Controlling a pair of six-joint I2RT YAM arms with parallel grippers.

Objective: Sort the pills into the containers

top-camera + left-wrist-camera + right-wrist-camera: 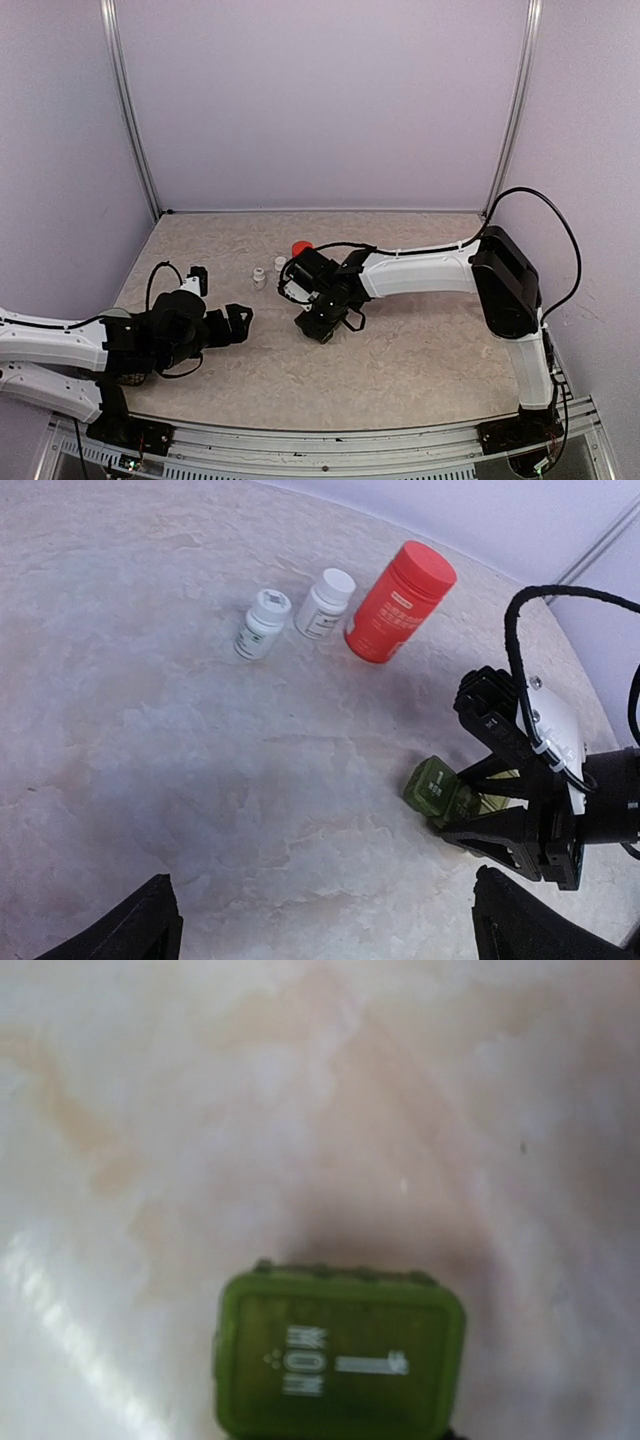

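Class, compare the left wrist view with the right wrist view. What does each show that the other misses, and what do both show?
Only the left wrist view: a patterned-cap white bottle, a plain-cap white bottle, a red bottle, the right gripper at the green pill container, and the left gripper, open.
Only the right wrist view: the white lettering on the container's closed lid, seen close up.
Both: the green pill container and the pale marbled table.
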